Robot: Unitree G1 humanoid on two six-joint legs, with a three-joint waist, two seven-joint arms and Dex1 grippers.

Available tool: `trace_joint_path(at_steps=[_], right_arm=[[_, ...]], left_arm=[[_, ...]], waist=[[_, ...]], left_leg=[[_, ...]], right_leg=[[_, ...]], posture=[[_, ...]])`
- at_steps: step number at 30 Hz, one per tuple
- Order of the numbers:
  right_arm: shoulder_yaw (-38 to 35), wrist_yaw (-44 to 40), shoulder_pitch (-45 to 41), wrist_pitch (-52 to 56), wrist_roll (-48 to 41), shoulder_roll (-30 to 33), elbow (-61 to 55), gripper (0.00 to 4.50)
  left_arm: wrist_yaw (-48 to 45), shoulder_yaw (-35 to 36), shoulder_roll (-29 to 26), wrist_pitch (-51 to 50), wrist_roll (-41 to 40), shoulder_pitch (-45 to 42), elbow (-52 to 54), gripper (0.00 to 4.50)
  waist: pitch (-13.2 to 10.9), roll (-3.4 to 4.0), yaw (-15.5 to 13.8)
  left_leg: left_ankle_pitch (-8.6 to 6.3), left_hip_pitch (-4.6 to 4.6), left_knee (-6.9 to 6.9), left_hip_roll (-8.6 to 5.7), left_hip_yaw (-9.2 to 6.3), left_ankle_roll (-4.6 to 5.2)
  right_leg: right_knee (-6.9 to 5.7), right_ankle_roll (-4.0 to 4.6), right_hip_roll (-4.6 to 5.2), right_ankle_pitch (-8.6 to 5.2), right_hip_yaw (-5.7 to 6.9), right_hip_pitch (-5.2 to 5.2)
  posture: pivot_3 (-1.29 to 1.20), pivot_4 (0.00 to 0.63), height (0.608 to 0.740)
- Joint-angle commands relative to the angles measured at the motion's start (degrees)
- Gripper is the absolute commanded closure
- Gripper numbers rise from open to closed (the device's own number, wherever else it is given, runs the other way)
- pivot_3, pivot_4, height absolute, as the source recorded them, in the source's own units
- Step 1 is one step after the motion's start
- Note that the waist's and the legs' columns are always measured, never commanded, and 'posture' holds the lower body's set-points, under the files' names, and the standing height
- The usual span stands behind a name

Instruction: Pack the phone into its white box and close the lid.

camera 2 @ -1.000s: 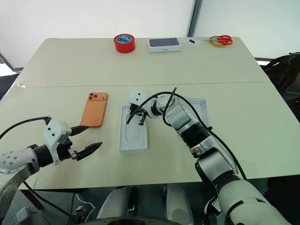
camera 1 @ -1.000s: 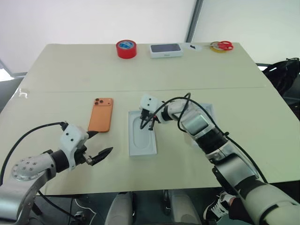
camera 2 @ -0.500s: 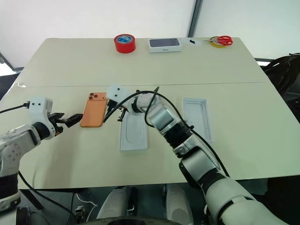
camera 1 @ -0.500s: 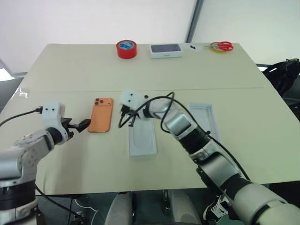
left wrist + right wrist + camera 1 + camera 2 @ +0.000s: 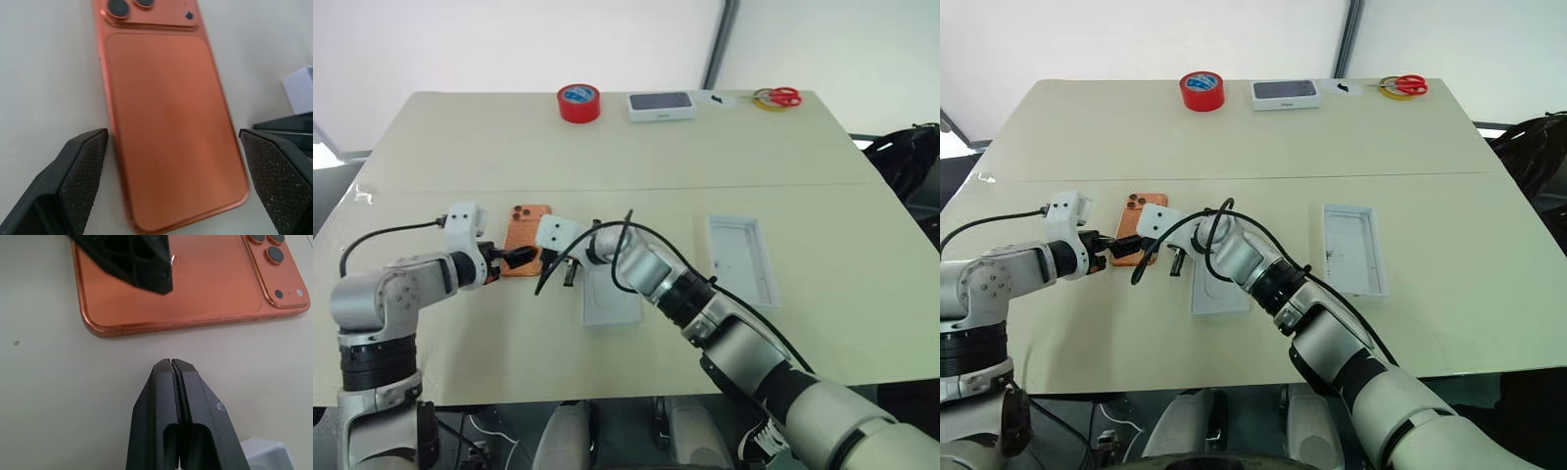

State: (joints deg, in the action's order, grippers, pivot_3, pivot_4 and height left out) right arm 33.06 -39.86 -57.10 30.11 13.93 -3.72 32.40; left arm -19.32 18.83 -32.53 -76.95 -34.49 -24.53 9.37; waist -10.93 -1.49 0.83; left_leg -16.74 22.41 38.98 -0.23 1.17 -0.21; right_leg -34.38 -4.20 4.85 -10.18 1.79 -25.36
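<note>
Pale table (image 5: 803,147) under white walls, red tape roll (image 5: 578,103) at twelve o'clock. The phone (image 5: 525,250) lies back-up at nine o'clock of the white box (image 5: 612,294). Left gripper (image 5: 178,176) spread wide, straddling the phone's near end. Right gripper (image 5: 175,377), fingers pressed together, low beside the phone.

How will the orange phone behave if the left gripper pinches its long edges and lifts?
The phone looks like a rigid slab, so it probably won't flex. Its smooth rounded edges may slip between the left gripper's open fingers. Lying flat on the table, it will likely slide rather than tip.
</note>
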Motion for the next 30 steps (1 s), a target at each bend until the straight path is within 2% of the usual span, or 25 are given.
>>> trace_joint_path(at_steps=[1,10,13,24,30], right_arm=[[0.19,0.09,-1.26,-1.88,0.85,-0.96,-0.07,4.49],[-0.62,-0.54,-0.47,-2.47,1.34,-0.11,-0.71,4.49],[-0.67,-0.70,0.10,-2.67,1.55,0.36,-1.09,4.49],[-0.39,-1.49,1.91,-2.07,2.38,0.68,-3.09,4.49],[-0.10,-1.95,2.59,-1.94,2.73,0.64,-3.79,4.49]], left_arm=[[-1.04,-1.50,2.85,-3.85,-2.75,0.82,1.71,0.01],[0.30,0.50,9.86,-8.45,-3.40,-0.59,4.73,0.01],[0.60,3.92,12.40,-9.83,-3.96,-2.41,3.32,0.01],[0.84,14.11,16.38,-13.39,-3.51,-8.11,-0.92,0.01],[1.08,12.80,17.64,-13.94,-2.92,-7.89,0.08,0.01]], waist=[[0.01,0.02,-0.06],[0.08,0.06,-0.19],[0.10,0.05,-0.21],[0.11,0.04,-0.21],[0.12,0.03,0.40]], left_leg=[[0.00,0.00,0.00,-0.01,0.00,0.00],[0.00,-0.04,0.00,-0.10,-0.04,-0.01],[0.01,-0.06,0.01,-0.13,-0.05,-0.01],[0.02,-0.06,0.01,-0.16,-0.10,-0.02],[0.03,-0.06,-0.02,-0.12,-0.06,-0.04]], right_leg=[[-0.01,0.00,0.01,0.00,0.00,0.00],[-0.01,0.00,0.10,0.00,0.03,0.07],[-0.01,0.00,0.13,0.00,0.04,0.11],[0.00,-0.01,0.13,0.00,0.08,0.15],[0.02,-0.02,0.11,0.00,0.07,0.10]], posture=[[0.00,0.150,0.732],[0.00,0.150,0.732],[0.00,0.150,0.732],[0.00,0.150,0.732],[0.00,0.150,0.732]])
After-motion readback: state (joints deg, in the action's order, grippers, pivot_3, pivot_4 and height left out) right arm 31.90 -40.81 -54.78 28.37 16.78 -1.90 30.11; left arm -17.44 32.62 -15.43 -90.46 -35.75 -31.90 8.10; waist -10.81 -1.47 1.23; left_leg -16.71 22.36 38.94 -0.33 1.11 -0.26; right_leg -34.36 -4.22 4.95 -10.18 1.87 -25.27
